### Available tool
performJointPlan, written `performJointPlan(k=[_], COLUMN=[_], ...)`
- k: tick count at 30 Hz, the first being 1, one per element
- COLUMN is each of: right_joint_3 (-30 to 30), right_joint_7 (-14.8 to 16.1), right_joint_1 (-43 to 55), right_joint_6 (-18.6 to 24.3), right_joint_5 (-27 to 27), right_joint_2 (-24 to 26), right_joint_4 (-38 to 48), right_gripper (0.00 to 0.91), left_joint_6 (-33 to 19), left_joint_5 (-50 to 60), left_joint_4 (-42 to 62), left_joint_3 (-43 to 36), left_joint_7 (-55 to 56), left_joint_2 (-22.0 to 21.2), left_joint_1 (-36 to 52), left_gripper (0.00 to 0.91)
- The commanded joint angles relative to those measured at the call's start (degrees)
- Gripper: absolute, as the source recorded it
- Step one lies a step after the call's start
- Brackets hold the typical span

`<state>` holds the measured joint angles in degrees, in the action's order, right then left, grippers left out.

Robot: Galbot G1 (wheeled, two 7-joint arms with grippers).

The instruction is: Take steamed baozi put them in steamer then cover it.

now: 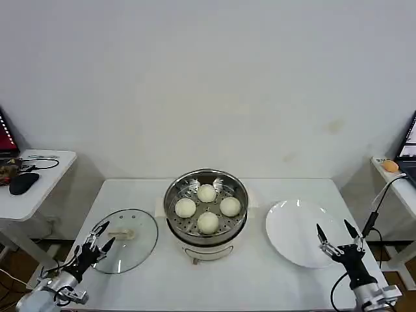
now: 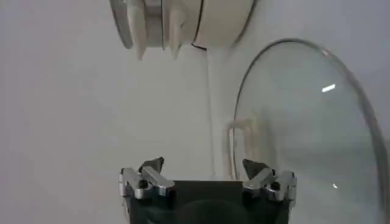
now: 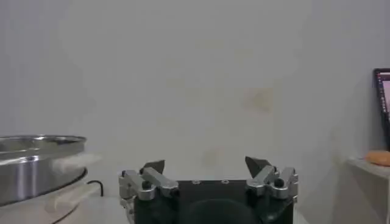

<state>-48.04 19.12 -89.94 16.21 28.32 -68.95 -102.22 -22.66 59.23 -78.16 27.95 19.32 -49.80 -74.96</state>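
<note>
Steamed baozi [image 1: 207, 208], all four, inside steamer [image 1: 206, 229] at table [image 1: 260, 279] centre. Cover [image 1: 127, 239] flat toward left edge, left gripper [image 1: 102, 234] over its rim, fingers spread, empty. Right gripper [image 1: 337, 234] near plate [image 1: 296, 229], likewise open, empty.

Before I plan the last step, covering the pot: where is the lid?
In the head view, the cover lies flat on the table's left side, beside the steamer, with the open left hand at its near edge.
</note>
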Motion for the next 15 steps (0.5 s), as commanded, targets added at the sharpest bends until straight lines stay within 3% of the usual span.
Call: performJointPlan(k=[1, 15], right_joint_3=[-0.02, -0.19], right_joint_7=[0.11, 0.42], right_joint_1=[-0.13, -0.79], right_joint_6=[-0.07, 0.21], right_joint_5=[-0.15, -0.64], right_joint_2=[-0.12, -0.26], right_joint_4=[-0.42, -0.45], right_gripper=[0.907, 0.907], left_joint_6=[0.17, 0.65], left_joint_5=[0.35, 0.64], left_joint_4=[1.34, 3.49], left_joint_3=[-1.21, -3.18], left_joint_7=[-0.40, -0.73], left_joint_2=[-0.31, -1.58], left_joint_1=[2.44, 5.20], left_gripper=[0.907, 0.907])
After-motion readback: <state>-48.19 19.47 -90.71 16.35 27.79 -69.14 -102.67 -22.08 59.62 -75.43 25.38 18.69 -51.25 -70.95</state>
